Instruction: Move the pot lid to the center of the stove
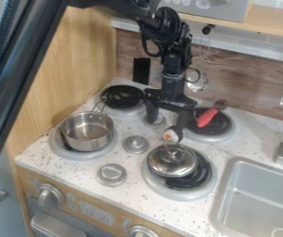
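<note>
Pot lid: round, shiny silver metal, low dome, knob up, gray and dark reflection bands, bright glints, rim catching light. Lies on the near burner beside the sink, off that burner's middle toward 11 o'clock; black coil shows around the lid from about 2 to 6 o'clock. Gripper hangs down at 12 o'clock from lid, jaws spread well apart, nothing between them. Small whitish piece with orange spot right at the tip of the jaw on the picture's right, just off the lid's 12 o'clock edge; can't tell if it touches that jaw. From lid: open metal pot on its burner at 10 o'clock, small silver knob between; red utensil on another burner at 1 o'clock; sink at 4 o'clock.
</note>
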Robot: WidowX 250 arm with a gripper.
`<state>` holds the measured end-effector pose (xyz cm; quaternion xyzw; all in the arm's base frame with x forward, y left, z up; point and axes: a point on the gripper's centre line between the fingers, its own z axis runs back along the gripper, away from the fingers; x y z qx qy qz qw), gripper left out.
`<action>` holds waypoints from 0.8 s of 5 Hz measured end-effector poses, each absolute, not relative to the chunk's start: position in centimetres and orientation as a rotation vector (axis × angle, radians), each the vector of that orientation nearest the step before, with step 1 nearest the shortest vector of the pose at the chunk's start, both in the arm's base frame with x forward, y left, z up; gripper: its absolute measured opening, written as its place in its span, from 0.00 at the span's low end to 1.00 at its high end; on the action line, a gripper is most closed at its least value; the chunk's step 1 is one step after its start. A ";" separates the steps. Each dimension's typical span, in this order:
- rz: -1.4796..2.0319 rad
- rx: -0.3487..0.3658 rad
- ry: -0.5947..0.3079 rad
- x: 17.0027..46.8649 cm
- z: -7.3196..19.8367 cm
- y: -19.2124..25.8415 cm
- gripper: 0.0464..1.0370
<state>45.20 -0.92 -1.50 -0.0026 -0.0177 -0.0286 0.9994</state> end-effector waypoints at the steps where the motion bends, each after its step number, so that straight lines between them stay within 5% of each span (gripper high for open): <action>1: -0.053 -0.010 0.026 43.9 -3.8 -0.9 0.96; 4: -0.108 -0.086 -0.044 38.6 -3.5 -6.5 0.96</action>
